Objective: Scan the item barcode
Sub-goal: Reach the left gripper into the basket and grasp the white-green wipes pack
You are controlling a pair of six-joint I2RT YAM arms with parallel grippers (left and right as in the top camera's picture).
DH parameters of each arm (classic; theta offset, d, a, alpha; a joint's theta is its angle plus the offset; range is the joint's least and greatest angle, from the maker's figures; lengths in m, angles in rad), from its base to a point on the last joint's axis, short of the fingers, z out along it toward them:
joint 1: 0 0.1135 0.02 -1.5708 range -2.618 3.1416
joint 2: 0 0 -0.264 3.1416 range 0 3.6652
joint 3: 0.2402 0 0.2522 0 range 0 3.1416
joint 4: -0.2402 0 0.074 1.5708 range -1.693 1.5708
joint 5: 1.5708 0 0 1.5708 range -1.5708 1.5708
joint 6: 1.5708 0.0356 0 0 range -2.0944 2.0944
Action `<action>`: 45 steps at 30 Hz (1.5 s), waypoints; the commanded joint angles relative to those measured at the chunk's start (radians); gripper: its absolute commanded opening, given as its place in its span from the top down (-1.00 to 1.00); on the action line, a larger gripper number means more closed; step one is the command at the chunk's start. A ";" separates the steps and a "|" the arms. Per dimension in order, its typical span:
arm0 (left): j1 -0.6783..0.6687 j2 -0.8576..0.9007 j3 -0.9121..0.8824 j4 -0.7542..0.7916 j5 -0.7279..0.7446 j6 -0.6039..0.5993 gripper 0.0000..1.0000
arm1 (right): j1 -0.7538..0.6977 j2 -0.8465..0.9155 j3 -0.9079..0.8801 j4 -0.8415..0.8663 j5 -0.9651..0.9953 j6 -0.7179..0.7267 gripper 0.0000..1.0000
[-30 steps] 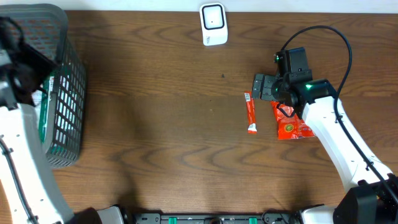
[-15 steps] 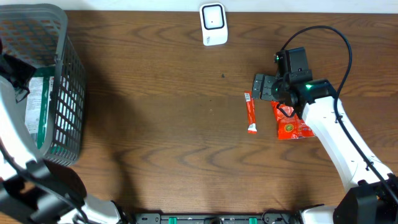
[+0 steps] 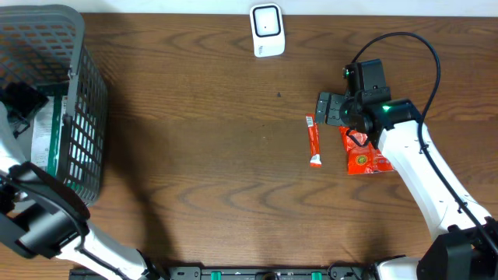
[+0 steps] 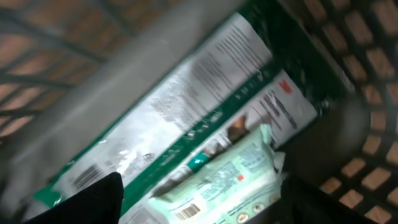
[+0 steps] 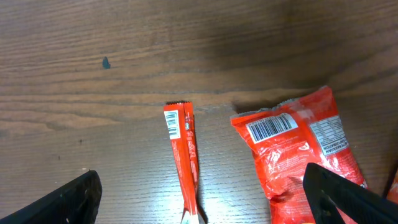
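Note:
The white barcode scanner stands at the table's far edge. A thin red stick packet and a red snack bag, barcode up, lie on the wood. My right gripper hovers open well above them, with nothing held. My left gripper is inside the basket. It is open over a pale green pack whose barcode shows. A long green-and-white package lies beside the pack.
The dark mesh basket fills the table's left end, its walls close around my left gripper. The right arm's cable loops above the red bag. Bare wood lies between the basket and the red packets.
My left arm has swung toward the near edge and its wrist has sunk lower in the basket. The right arm and both red packets have not moved.

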 commanded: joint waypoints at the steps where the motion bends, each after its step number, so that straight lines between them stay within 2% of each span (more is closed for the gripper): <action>1: -0.001 0.068 0.004 -0.008 0.173 0.227 -0.63 | -0.002 0.005 0.005 -0.001 0.013 -0.012 -0.98; 4: -0.001 0.107 0.000 -0.024 0.233 0.281 -0.59 | -0.002 0.005 0.005 -0.001 0.013 -0.012 -0.98; 9: 0.000 0.164 -0.007 -0.061 0.235 0.282 -0.44 | -0.002 0.005 0.005 -0.001 0.013 -0.012 -0.99; 17: 0.000 0.216 -0.035 -0.059 0.235 0.283 -0.45 | -0.002 0.005 0.005 -0.001 0.013 -0.012 -0.98; 45: -0.001 0.216 -0.057 -0.080 0.227 0.261 -0.46 | -0.002 0.005 0.005 -0.001 0.013 -0.012 -0.99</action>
